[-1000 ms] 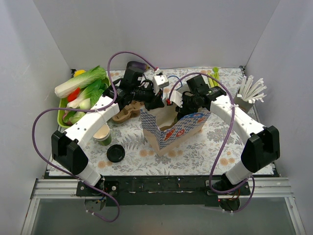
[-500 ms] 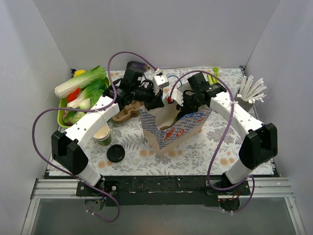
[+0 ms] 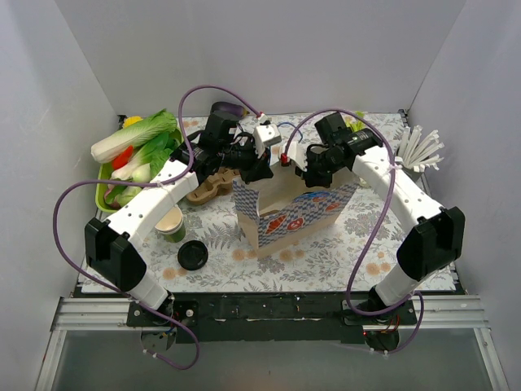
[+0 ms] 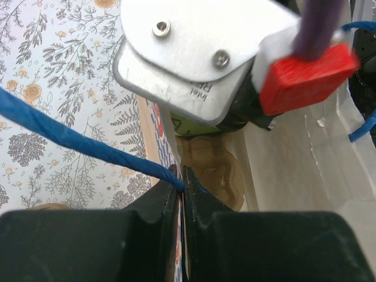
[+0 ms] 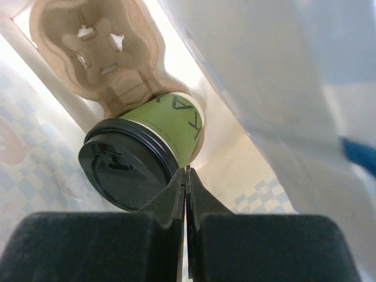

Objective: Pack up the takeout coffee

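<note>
Top external view: a blue-and-red patterned paper bag (image 3: 297, 213) is seen standing open at the middle of the bench (image 3: 350, 252), with both arms reached over its mouth. The bag's left rim is pinched by the left gripper (image 4: 181, 187), whose fingers are clamped on the paper just beside a blue cord handle (image 4: 70, 138). The right gripper (image 5: 186, 175) is set in the bag's mouth, its fingers pressed together with nothing between them. The takeout coffee (image 5: 147, 147) is found inside the bag, tilted with its black lid turned toward the right wrist camera. It is leaned against a cardboard cup carrier (image 5: 103, 53) and lies just beside the right gripper's tips. Left of the bag, stacked green cups (image 3: 171, 221) and a loose black lid (image 3: 193, 256) are set on the bench.
</note>
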### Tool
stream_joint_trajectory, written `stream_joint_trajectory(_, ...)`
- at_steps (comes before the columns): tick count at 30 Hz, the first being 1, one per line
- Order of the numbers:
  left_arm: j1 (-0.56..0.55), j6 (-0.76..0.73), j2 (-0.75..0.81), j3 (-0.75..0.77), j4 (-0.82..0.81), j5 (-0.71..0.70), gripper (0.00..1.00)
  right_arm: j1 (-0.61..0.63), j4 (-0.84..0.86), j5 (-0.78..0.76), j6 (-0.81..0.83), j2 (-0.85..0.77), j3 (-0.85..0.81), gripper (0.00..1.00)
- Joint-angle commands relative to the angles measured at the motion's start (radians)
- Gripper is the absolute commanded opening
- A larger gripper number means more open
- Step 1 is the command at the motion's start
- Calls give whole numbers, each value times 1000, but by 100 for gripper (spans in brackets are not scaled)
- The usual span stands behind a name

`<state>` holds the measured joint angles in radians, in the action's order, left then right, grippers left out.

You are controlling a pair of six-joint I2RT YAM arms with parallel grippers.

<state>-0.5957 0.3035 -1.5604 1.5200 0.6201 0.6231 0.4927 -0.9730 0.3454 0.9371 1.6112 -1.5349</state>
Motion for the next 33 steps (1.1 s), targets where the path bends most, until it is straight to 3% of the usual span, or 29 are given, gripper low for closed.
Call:
stream_joint_trajectory(1,-4,16,59,32,-22,17,6,-2,-105,76,-23,-57,-116,1)
stream_joint_trajectory(6,-3,37,65,49,-45,-20,14,-3,-164,135,-24,-97,-191,1)
stream_joint_trajectory(11,-4,45,79,34,-68,-40,38,-2,-234,171,-37,-129,-275,1)
stream_joint_trajectory(16,-3,60,95,37,-77,-48,56,-2,-273,155,-78,-154,-370,1)
stream_joint_trajectory(21,-3,65,92,28,-83,-74,68,-2,-216,130,-139,-212,-257,6)
stream_joint_trajectory(27,-3,37,28,52,-33,-71,67,-2,-147,43,-80,-348,2,15)
stream_joint_trajectory(31,-3,6,-4,95,39,35,35,0,-161,21,-21,-441,125,18)
stream_joint_trajectory(33,-6,-3,-1,95,44,114,27,-2,-136,11,-14,-497,198,19)
